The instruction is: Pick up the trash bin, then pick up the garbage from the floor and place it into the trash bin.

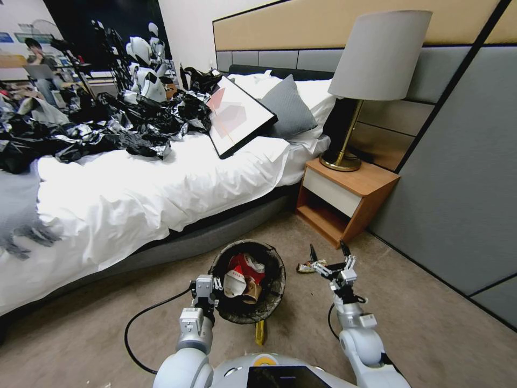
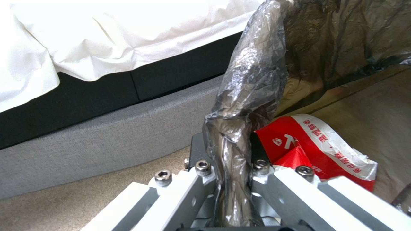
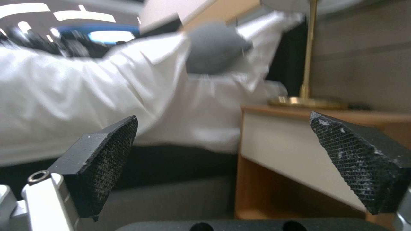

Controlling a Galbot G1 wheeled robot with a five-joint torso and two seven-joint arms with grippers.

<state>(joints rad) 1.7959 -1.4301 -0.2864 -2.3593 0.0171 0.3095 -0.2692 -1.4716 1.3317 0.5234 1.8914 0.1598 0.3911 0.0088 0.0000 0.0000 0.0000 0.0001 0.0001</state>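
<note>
The trash bin [image 1: 272, 302], a small round bucket with a black bag liner over its rim, hangs low in front of me, just clear of the bed. My left gripper [image 1: 214, 284] [image 2: 231, 168] is shut on the bin's near-left rim, pinching the liner [image 2: 250, 96]. Inside the bin lie a red-and-white wrapper [image 1: 245, 267] [image 2: 319, 144] and brown paper. On the carpet right of the bin lies a small shiny piece of garbage [image 1: 308, 267]. My right gripper [image 1: 328, 252] [image 3: 231, 160] is moving, open, well above the floor. A yellow packet [image 1: 260, 332] lies on the floor below the bin.
The bed [image 1: 134, 194] with a white sheet and black plastic sheets runs along the left. A wooden nightstand [image 1: 344, 199] [image 3: 295, 150] with a lamp [image 1: 371, 70] stands ahead right. A grey wall panel [image 1: 463, 178] closes the right side. A black cable [image 1: 140, 318] loops from my left arm, above the carpet.
</note>
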